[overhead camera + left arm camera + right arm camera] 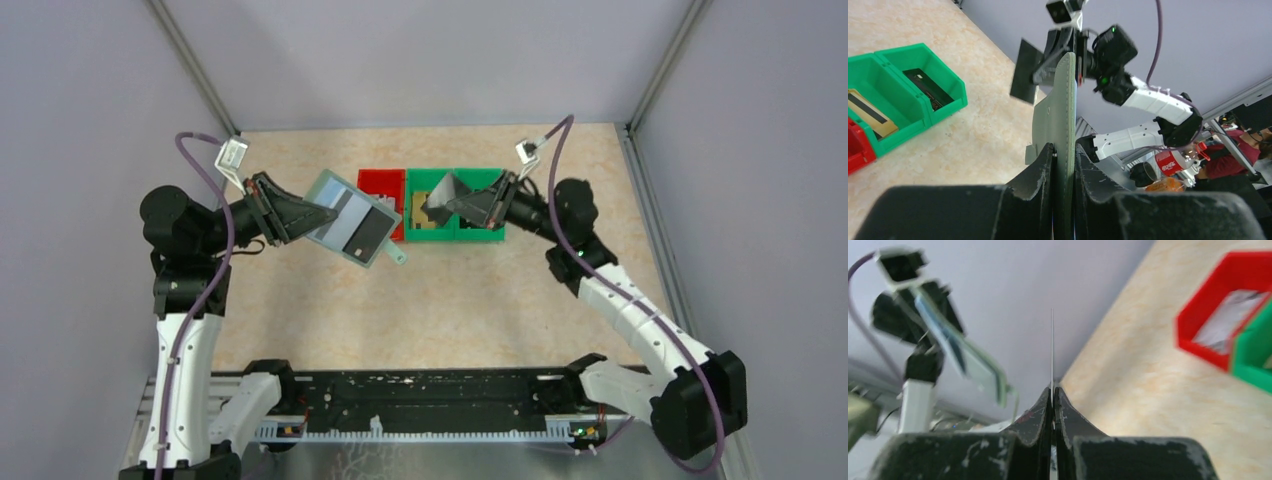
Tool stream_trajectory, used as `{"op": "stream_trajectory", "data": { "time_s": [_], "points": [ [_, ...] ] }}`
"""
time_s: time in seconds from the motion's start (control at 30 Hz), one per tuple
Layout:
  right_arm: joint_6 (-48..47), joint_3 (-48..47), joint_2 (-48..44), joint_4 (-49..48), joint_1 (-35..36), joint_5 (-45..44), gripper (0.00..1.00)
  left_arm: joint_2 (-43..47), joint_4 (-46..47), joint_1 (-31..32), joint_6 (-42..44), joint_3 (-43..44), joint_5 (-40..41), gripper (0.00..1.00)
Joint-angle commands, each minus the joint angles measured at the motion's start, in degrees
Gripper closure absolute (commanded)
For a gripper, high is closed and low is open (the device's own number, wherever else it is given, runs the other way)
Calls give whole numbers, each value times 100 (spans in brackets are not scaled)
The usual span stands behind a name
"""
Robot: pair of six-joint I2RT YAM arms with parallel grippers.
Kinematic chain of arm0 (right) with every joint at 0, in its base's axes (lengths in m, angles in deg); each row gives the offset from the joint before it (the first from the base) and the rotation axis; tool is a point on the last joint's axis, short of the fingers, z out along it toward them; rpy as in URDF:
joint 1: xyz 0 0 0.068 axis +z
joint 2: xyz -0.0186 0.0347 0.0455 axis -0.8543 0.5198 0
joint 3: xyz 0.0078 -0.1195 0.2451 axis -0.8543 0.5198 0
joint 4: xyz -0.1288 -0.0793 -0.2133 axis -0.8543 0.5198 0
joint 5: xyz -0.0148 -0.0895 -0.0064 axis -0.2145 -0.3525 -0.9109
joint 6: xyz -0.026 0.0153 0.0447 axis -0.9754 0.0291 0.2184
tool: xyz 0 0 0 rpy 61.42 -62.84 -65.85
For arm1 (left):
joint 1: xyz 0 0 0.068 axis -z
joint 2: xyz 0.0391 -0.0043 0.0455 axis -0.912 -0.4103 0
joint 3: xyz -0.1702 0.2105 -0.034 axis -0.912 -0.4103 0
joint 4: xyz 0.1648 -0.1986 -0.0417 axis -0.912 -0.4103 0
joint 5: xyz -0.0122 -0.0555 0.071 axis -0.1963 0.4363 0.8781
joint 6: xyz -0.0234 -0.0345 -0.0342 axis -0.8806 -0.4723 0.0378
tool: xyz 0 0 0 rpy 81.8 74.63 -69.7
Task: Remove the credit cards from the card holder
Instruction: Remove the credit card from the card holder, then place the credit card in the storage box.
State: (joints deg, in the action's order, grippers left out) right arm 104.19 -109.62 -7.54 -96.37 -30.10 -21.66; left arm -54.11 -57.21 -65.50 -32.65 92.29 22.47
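Note:
The card holder hangs open above the table, pale blue inside, with my left gripper shut on its left edge. A dark credit card sits in its right pocket. In the left wrist view the holder stands edge-on between the shut jaws of my left gripper. My right gripper is shut on a grey credit card over the green bins, apart from the holder. In the right wrist view that card is a thin edge-on line rising from my right gripper.
A red bin and two green bins stand in a row at the table's middle back. Cards lie in them: a tan one, a dark one and a pale one. Grey walls close off three sides.

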Motion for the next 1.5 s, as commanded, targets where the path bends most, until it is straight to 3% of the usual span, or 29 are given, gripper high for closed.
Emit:
{"op": "stream_trajectory", "data": {
  "time_s": [0.0,0.13,0.3,0.5,0.87,1.1,1.17,1.33,1.47],
  "points": [
    [-2263,-1601,340,3939,-854,-53,100,-1,-67,8,345,273,52,94],
    [-3514,-2871,1229,5516,-955,-1062,100,9,-161,8,449,264,40,94],
    [-4143,-3847,2294,6320,-997,-2006,100,49,-148,8,520,261,16,95],
    [-4493,-4432,3323,6583,-1001,-2773,100,57,-183,8,557,246,-58,95],
    [-4613,-4924,4660,6436,-878,-2835,100,44,-24,8,406,276,-116,95],
    [-4542,-5200,5043,6286,-814,-2834,100,75,35,8,365,288,-145,95],
    [-4525,-5248,5100,6292,-811,-2915,90,88,35,9,360,289,-175,95],
    [-4445,-5419,4765,6421,-802,-3371,46,89,116,9,316,303,-244,95],
    [-4368,-5526,4049,6315,-778,-3374,36,84,272,8,177,261,-281,95]
  ]
}}
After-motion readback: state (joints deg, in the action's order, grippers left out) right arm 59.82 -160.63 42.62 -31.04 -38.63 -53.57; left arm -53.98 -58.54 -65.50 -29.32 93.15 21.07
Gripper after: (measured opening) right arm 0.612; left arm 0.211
